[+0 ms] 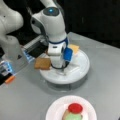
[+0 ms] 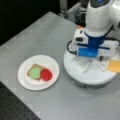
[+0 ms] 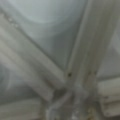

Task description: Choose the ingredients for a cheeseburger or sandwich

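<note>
Gripper (image 1: 62,71) points straight down into the white divided tray (image 1: 81,67) at a front view's centre; whether it grasps anything I cannot tell. Toast square (image 1: 42,63) and cheese square (image 1: 74,48) rest on the tray's rim. Lower down, the paper plate (image 2: 25,80) holds toast (image 2: 32,70), lettuce (image 2: 35,73) and tomato (image 2: 46,74) stacked.
</note>
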You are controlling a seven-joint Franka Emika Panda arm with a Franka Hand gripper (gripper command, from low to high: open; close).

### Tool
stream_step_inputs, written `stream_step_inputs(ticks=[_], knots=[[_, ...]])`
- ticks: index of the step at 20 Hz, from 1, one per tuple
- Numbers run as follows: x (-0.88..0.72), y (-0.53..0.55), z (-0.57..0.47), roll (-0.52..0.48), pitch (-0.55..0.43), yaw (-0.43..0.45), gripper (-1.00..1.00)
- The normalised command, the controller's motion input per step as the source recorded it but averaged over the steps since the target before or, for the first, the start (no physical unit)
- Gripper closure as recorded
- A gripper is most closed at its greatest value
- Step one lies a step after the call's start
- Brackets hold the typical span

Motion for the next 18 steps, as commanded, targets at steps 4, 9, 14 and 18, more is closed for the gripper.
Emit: stream_step_inputs(ticks=[4,9,14,18], knots=[[0.06,-0.06,-0.08,0.029,-0.09,0.324,-1.0],[0.08,-0.08,-0.05,0.096,-0.039,0.424,-1.0],[0.08,-0.07,-0.02,0.122,-0.001,0.39,-1.0],[0.06,-0.09,-0.02,0.131,0.031,0.289,-1.0]])
